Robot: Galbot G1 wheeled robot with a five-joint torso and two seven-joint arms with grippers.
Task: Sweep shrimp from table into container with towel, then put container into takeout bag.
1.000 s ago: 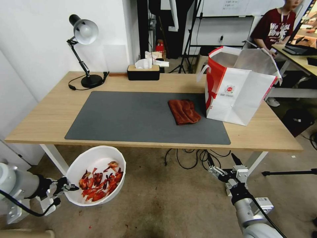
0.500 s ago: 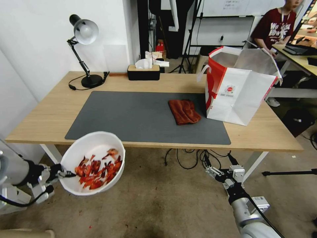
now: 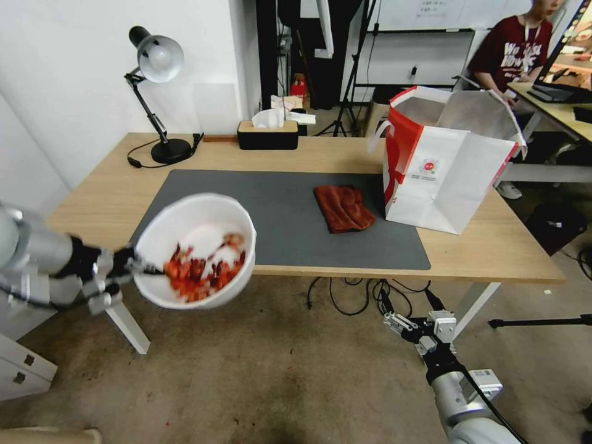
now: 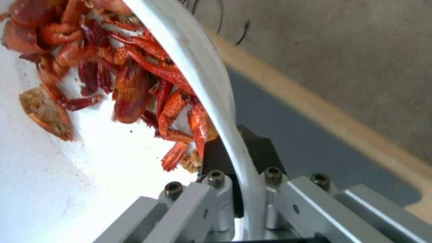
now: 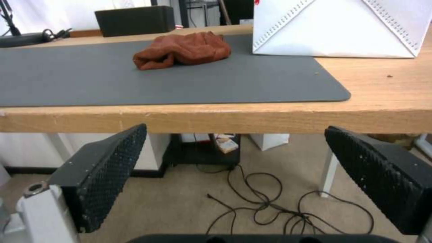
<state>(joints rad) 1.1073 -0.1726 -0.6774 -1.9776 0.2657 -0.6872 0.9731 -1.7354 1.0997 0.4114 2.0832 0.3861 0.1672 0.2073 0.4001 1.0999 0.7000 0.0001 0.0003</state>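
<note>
My left gripper (image 3: 139,269) is shut on the rim of the white container (image 3: 203,223) and holds it in the air over the table's (image 3: 493,246) front left edge. A heap of red-orange shrimp (image 3: 203,273) lies inside. In the left wrist view the fingers (image 4: 259,152) pinch the container's wall (image 4: 198,74), one inside and one outside, with the shrimp (image 4: 135,84) close by. The rust-brown towel (image 3: 342,208) lies crumpled on the grey mat (image 3: 246,216), beside the upright open takeout bag (image 3: 444,169). My right gripper (image 3: 410,308) hangs open below the table's front edge, facing the towel (image 5: 184,49) and the bag (image 5: 337,27).
A black desk lamp (image 3: 157,92) and a black tissue box (image 3: 268,132) stand along the table's back edge. Cables (image 3: 357,293) lie on the floor under the table. A white table leg (image 3: 126,324) stands below the container.
My left arm has lifted the container with the shrimp from below the table's edge up to table height and slightly right. The right gripper has stayed almost still.
</note>
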